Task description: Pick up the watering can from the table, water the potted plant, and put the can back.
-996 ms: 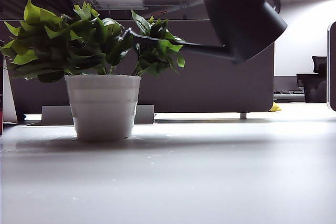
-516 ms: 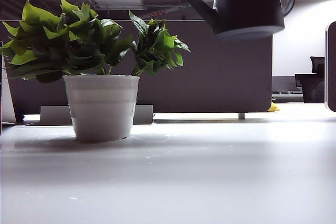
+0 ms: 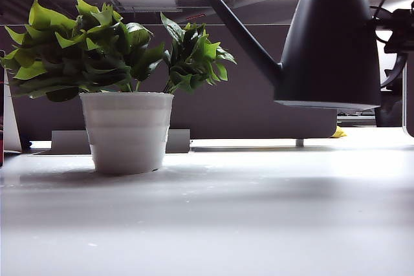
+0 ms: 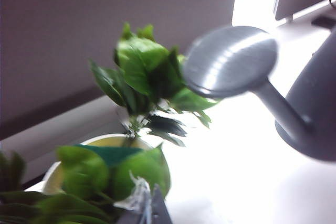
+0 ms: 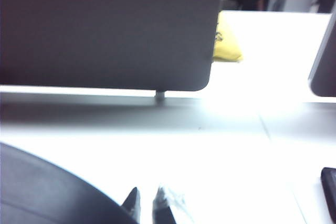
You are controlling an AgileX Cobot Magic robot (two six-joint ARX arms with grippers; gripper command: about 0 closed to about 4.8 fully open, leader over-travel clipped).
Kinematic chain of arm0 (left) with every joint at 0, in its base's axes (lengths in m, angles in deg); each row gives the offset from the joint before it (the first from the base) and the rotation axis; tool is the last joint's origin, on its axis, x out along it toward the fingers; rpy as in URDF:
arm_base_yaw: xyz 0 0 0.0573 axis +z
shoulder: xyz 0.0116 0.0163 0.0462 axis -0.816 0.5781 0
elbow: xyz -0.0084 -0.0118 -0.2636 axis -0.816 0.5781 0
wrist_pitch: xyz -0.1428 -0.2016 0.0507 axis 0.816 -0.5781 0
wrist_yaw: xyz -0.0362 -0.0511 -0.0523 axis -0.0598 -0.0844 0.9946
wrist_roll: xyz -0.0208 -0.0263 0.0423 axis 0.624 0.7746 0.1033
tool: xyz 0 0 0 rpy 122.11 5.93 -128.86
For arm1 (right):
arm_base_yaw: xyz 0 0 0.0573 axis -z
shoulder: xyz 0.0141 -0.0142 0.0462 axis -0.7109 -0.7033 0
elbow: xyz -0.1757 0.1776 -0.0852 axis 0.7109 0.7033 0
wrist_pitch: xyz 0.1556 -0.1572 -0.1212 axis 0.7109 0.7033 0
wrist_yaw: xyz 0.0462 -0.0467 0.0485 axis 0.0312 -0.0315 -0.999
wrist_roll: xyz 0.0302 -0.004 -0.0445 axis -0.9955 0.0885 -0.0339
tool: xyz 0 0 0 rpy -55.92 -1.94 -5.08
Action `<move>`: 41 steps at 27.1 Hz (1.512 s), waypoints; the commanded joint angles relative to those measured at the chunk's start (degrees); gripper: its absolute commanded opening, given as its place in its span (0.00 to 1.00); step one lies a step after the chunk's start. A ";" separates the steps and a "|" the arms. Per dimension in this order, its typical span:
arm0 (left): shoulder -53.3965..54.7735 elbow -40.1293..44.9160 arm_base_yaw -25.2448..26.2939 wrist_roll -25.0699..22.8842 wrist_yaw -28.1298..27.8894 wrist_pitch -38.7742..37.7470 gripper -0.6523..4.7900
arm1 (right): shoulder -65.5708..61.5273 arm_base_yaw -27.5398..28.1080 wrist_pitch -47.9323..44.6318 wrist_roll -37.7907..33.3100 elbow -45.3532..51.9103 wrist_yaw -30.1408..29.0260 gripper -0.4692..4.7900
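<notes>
1. A white table point(image 3: 213, 218) fills the foreground, with a dark grey panel point(image 3: 252, 95) standing behind it.
2. The dark grey can point(image 3: 333, 46) hangs upright in the air at the right, clear of the table, its thin spout point(image 3: 233, 24) slanting up toward the plant.
3. The plant point(image 3: 116, 50), leafy green in a ribbed white pot point(image 3: 127, 131), stands on the table at the left, apart from the can.
4. The right gripper point(image 5: 147, 205) sits beside the can's curved wall point(image 5: 47, 192), its 2 fingers nearly together; what they pinch is hidden.
5. The left gripper point(image 4: 144, 211) hovers just over the leaves, blurred, so I cannot tell if it is open.
</notes>
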 commanded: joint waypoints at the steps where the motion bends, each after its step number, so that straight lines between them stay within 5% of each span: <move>1: 0.02 2.58 -0.72 -1.40 1.66 2.45 0.11 | -1.86 0.76 -15.63 -4.35 1.42 -0.07 0.08; 14: 0.44 7.08 -0.63 -1.68 2.47 5.97 0.11 | -22.43 1.49 -34.62 -4.33 1.53 -0.07 0.08; 41: 0.61 8.22 -0.63 -4.66 2.49 5.25 0.11 | -31.56 1.53 -43.17 0.83 1.57 -2.16 0.08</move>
